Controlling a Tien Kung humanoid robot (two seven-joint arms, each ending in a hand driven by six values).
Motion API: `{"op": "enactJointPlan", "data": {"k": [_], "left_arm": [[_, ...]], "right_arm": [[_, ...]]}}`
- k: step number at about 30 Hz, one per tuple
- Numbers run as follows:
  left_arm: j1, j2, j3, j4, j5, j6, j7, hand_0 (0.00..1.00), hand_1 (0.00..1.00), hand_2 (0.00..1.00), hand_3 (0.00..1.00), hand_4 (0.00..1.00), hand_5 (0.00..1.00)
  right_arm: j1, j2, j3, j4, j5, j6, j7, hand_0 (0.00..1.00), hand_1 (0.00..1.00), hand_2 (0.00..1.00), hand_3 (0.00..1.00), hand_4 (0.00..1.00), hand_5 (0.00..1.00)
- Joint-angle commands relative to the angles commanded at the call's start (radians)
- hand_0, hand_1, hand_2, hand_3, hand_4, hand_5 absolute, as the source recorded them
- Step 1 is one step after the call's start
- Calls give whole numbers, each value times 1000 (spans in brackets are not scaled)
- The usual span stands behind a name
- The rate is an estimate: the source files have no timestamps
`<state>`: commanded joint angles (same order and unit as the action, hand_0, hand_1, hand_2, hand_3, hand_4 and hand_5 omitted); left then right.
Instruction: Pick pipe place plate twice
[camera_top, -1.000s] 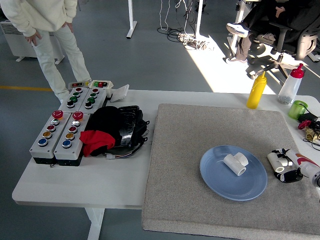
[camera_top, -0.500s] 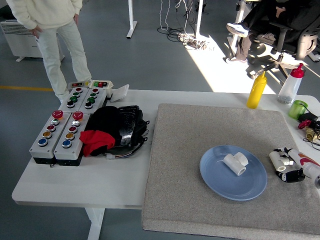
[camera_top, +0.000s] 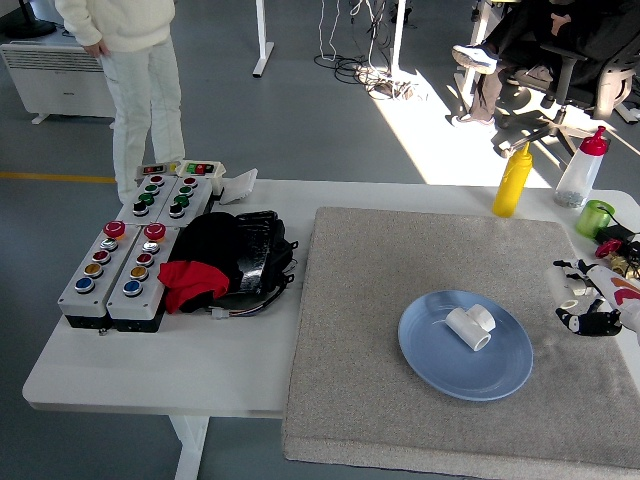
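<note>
White T-shaped pipe (camera_top: 472, 327) lying on blue plate (camera_top: 465, 345) at centre of grey mat (camera_top: 400, 260), right hand (camera_top: 590, 300) at mat's right edge, fingers closed around a short white pipe piece, person (camera_top: 135, 70) standing beyond table's far left corner

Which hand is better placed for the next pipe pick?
Right, most likely. The right hand is the only hand in view, hovering at the gray mat's right edge beside the blue plate, which already holds one white pipe fitting. A second white pipe is held in the right hand.
</note>
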<state>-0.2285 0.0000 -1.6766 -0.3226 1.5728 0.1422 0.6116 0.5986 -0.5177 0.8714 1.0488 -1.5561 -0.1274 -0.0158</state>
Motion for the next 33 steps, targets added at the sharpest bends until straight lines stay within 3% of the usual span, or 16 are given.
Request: {"op": "enactJointPlan", "data": {"k": [11,15,17,21,22,27,28,33], "left_arm": [[0,0,-9,0,11,-2,1,677,673,695,631,333,998],[0,0,-9,0,8,-1,1,677,673,695,631,333,998],[0,0,-7,0,6,0,1,677,672,695,631,333,998],[0,0,-5,0,4,0,0,677,672,695,631,333,998],[0,0,-5,0,4,0,0,677,672,694,631,333,998],[1,0,-3,0,0,1,0,677,672,694,631,333,998],[1,0,-3,0,1,1,1,677,672,695,631,333,998],[2,0,-4,0,1,1,1,677,672,695,631,333,998]], "right_arm": [[-53,-41,-48,379,-33,57,-76,446,523,552,578,461,130],[-52,-43,-95,464,-38,84,-104,446,523,552,578,461,130],[-47,-40,-121,490,-42,93,-116,505,556,582,584,460,141],[-34,-31,-166,498,-52,101,-129,505,556,582,584,460,141],[-33,-30,-169,498,-53,101,-129,564,582,599,591,465,153],[-21,-9,-209,463,-67,112,-141,564,582,599,591,465,153],[-19,-2,-212,452,-75,120,-149,686,677,703,691,544,221],[-17,12,-218,422,-102,178,-182,686,677,703,691,544,221]]}}
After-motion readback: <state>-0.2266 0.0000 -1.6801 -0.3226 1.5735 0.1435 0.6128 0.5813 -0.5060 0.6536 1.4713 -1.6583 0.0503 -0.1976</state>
